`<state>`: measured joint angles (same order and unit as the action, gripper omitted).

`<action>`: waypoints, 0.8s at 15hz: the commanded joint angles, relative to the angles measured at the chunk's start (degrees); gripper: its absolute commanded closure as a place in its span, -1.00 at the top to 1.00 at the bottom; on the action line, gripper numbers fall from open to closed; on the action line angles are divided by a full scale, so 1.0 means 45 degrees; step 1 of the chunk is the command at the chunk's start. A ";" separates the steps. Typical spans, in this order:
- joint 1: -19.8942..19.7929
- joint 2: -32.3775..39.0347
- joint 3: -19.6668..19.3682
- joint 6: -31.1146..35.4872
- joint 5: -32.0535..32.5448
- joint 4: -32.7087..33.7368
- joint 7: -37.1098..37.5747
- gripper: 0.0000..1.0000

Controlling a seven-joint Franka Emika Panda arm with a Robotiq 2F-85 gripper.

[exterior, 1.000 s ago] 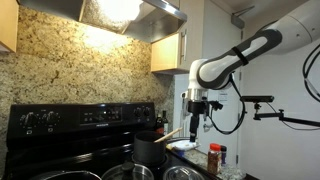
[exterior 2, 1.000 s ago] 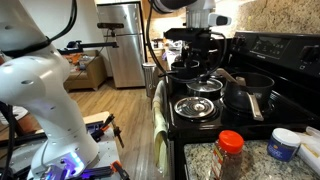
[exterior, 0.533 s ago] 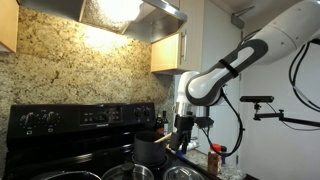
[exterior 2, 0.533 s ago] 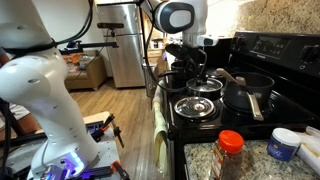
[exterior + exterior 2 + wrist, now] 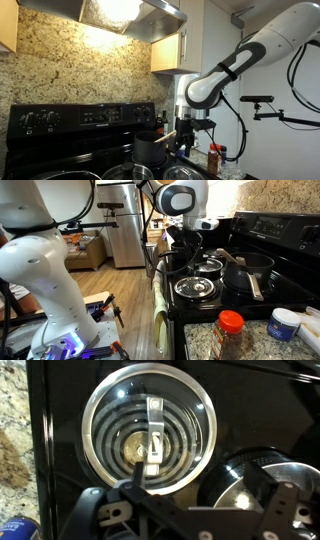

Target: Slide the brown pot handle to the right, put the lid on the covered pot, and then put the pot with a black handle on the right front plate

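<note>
Over the last 1 second the arm has dropped. The pincer (image 5: pixel 184 142) now hangs low over the stove, jaws wide apart, gripping nothing. The lid (image 5: pixel 148 432) lies directly beneath it, the brown handle (image 5: pixel 167 135) just beside. Contact looks close.

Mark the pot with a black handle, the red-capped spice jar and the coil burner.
pot with a black handle (image 5: pixel 240 275), exterior view, dark body.
red-capped spice jar (image 5: pixel 231 320), exterior view, red cap.
coil burner (image 5: pixel 115 440), wrist view, left coils.

Pot with a black handle (image 5: pixel 247 272): set on the stove (image 5: pixel 215 302), at the back.
Spice jar (image 5: pixel 230 332): stood on the counter (image 5: pixel 200 342) beside the stove.
</note>
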<state>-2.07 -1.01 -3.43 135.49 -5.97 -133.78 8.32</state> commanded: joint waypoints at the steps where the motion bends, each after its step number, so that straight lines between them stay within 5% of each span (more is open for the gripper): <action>1: -0.0088 0.0354 0.0062 -0.0298 0.0828 0.0083 0.2291 1.00; 6: 0.0035 0.0940 0.0043 -0.1219 0.2115 0.0361 0.4168 1.00; 10: 0.0060 0.1477 0.0009 -0.1137 0.2141 0.0580 0.3843 1.00; 12: 0.0042 0.1751 0.0007 -0.0769 0.1941 0.0735 0.3218 0.47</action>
<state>-1.97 4.60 -3.42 130.95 2.49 -132.40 24.90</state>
